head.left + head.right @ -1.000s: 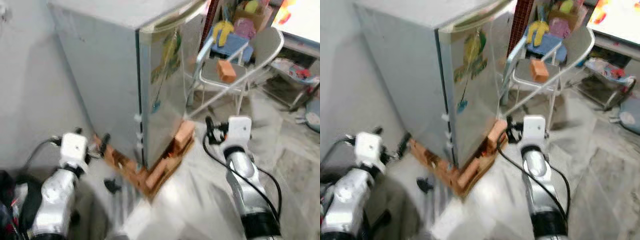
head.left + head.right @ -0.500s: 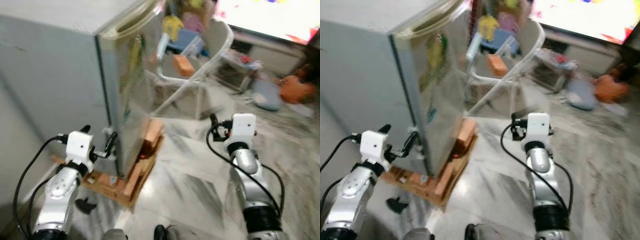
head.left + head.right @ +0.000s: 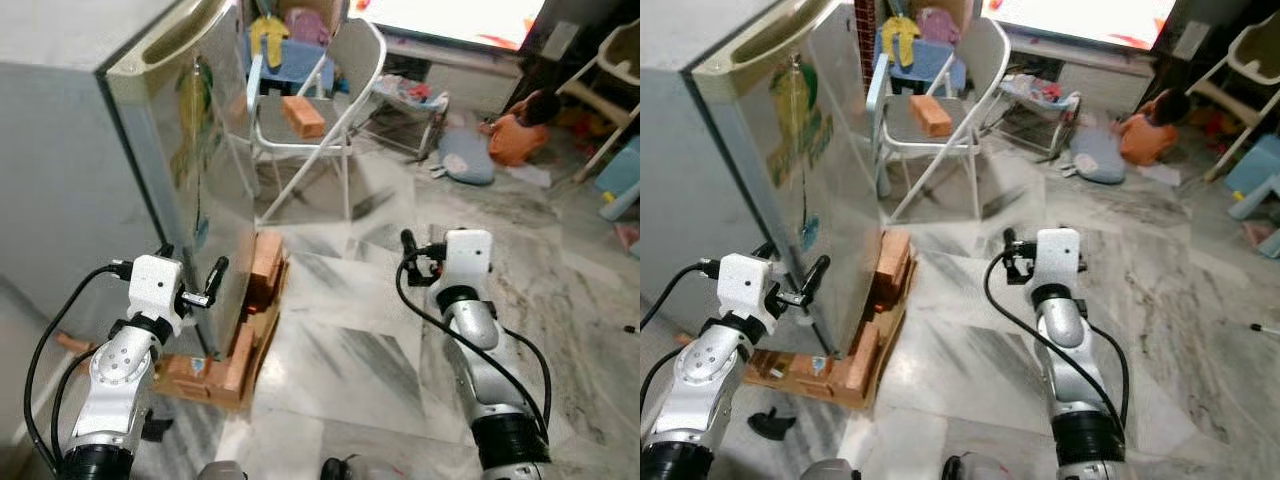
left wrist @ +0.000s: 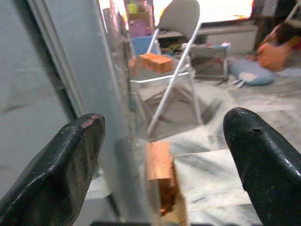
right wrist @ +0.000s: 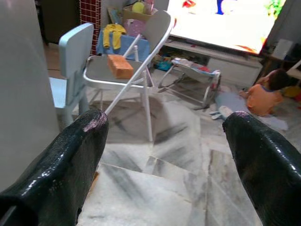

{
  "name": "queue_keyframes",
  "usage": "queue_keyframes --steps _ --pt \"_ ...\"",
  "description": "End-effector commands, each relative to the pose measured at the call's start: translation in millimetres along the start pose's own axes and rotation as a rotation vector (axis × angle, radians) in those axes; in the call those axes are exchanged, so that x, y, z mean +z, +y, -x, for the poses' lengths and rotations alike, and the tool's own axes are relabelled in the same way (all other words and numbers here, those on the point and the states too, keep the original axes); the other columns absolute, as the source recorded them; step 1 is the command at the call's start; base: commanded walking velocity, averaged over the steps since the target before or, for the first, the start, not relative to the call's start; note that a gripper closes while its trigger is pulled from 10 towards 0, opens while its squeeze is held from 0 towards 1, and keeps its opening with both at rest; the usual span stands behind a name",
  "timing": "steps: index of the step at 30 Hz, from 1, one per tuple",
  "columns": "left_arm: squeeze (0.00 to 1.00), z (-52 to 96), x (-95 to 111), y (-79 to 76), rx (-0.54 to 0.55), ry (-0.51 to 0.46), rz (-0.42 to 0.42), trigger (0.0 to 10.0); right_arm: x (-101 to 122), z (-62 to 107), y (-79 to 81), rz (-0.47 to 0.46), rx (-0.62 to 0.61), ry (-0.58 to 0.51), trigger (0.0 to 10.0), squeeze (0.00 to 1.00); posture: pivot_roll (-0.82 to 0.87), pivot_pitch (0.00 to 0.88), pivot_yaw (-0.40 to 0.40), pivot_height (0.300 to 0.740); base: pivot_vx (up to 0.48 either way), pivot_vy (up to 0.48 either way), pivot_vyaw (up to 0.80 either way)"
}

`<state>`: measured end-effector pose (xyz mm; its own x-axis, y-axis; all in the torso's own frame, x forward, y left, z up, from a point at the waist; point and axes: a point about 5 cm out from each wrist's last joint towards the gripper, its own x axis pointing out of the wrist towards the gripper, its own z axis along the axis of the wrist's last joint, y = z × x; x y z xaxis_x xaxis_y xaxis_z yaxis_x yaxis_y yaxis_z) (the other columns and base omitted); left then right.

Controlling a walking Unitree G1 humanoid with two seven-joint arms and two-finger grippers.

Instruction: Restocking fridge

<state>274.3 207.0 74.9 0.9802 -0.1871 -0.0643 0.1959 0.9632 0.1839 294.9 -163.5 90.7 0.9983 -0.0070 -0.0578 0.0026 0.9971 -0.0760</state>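
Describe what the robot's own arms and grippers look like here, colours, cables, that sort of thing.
Both arms are silver metal segments with black collars near the base. Each wrist carries a white boxy housing. The left gripper and right gripper each have two long, glossy black fingers with rounded tips. Black cables loop loosely from each wrist housing back along the forearm.

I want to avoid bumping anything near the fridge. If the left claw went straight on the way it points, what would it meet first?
Most likely the fridge: the left claw straddles its front corner edge, fingers open. Depth is unclear.
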Motion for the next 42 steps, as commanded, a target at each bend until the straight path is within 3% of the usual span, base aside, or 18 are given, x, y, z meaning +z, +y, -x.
queue_keyframes --steps 1,7,11,15,18,22,27,30,33,34,38,39,40,42 --pt "0.0 -5.8 2.5 9.5 0.06 0.003 0.001 10.0 4.4 1.3 -9.0 0.008 -0.028 -0.011 10.0 0.0 0.12 0.024 -0.049 0.74 0.0 0.0 0.0" --pt "0.0 -14.4 6.5 14.2 0.057 -0.01 0.015 10.0 2.5 5.7 -12.8 0.008 -0.037 -0.002 10.0 0.0 0.11 0.037 -0.047 0.74 0.0 0.0 0.0" --pt "0.0 -36.0 14.9 16.5 0.057 -0.012 0.011 10.0 4.7 11.2 -10.3 -0.035 0.016 0.014 10.0 0.0 0.1 0.058 -0.045 0.74 0.0 0.0 0.0" --pt "0.0 -46.0 20.5 20.3 0.072 -0.016 0.014 10.0 5.0 18.3 -8.8 -0.066 0.048 0.038 10.0 0.0 0.09 0.068 -0.04 0.74 0.0 0.0 0.0" --pt "0.0 -54.7 25.8 21.1 0.069 -0.021 0.013 10.0 5.1 36.1 4.3 -0.126 0.202 0.081 10.0 0.0 0.07 0.079 -0.037 0.74 0.0 0.0 0.0" --pt "0.0 -63.4 29.5 17.1 0.055 -0.021 0.017 10.0 7.4 57.6 15.2 -0.134 0.35 0.106 10.0 0.0 0.04 0.086 -0.04 0.74 0.0 0.0 0.0" --pt "0.0 -70.4 34.0 11.6 0.046 -0.032 0.026 10.0 7.9 61.8 14.8 -0.153 0.39 0.125 10.0 0.0 0.03 0.083 -0.048 0.74 0.0 0.0 0.0" --pt "0.0 -78.5 35.1 -4.4 -0.023 -0.02 0.019 10.0 12.0 69.1 25.1 -0.252 0.557 0.173 10.0 0.0 0.03 0.077 -0.059 0.74 0.0 0.0 0.0" --pt "0.0 -81.4 37.0 -13.7 -0.07 -0.025 0.021 10.0 14.4 73.4 27.5 -0.274 0.615 0.185 10.0 0.0 0.04 0.071 -0.068 0.74 0.0 0.0 0.0" --pt "0.0 -85.1 44.0 -39.8 -0.216 -0.052 0.1 10.0 16.1 77.6 26.4 -0.274 0.638 0.188 10.0 0.0 0.04 0.069 -0.072 0.74 0.0 0.0 0.0" --pt "0.0 -73.4 63.6 -115.0 -0.604 -0.134 0.174 10.0 11.4 85.2 17.4 -0.239 0.602 0.214 10.0 0.0 0.05 0.066 -0.081 0.74 0.0 0.0 0.0" --pt "0.0 -73.4 63.6 -115.0 -0.604 -0.134 0.174 10.0 11.4 85.2 17.4 -0.239 0.602 0.214 10.0 0.0 0.05 0.066 -0.081 0.74 0.0 0.0 0.0" --pt "0.0 -64.2 64.0 -135.7 -0.696 -0.149 0.124 10.0 9.5 88.3 15.8 -0.239 0.601 0.22 10.0 0.0 0.05 0.065 -0.081 0.74 0.0 0.0 0.0" --pt "0.0 -61.4 61.8 -141.4 -0.713 -0.15 0.099 10.0 8.9 89.2 15.7 -0.237 0.601 0.22 10.0 0.0 0.04 0.063 -0.078 0.74 0.0 0.0 0.0"
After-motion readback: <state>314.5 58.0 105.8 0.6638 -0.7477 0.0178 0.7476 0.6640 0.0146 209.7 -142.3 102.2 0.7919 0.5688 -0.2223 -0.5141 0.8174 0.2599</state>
